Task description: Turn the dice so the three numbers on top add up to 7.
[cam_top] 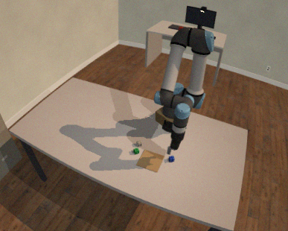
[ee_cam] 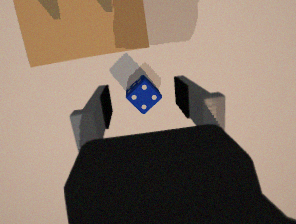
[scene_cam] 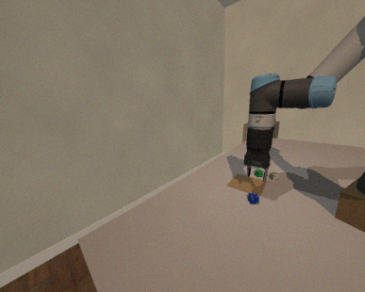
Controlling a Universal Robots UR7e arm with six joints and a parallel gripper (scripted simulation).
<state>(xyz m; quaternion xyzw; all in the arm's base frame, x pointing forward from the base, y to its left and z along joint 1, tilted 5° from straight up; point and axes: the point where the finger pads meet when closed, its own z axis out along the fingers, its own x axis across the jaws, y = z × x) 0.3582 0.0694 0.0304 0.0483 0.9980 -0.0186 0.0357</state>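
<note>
The blue die (cam_top: 171, 159) (scene_cam: 253, 198) (ee_cam: 144, 95) lies on the table just off the tan mat (cam_top: 157, 166) (scene_cam: 238, 184) (ee_cam: 85, 35), with four white pips on its top face. It sits turned about 45 degrees to the fingers. My gripper (cam_top: 172, 150) (scene_cam: 257, 179) (ee_cam: 142, 94) is open and empty, pointing down above the blue die. The green die (cam_top: 136, 150) (scene_cam: 258, 173) and the white die (cam_top: 138, 144) (scene_cam: 273, 176) lie on the table near the mat's other side. Their top numbers are too small to read.
The arm's brown base block (cam_top: 161, 117) (scene_cam: 357, 202) stands at the back of the table. The arm's shadow falls across the table and part of the mat. A second desk (cam_top: 158, 30) with a monitor (cam_top: 200, 17) stands farther back, off the table.
</note>
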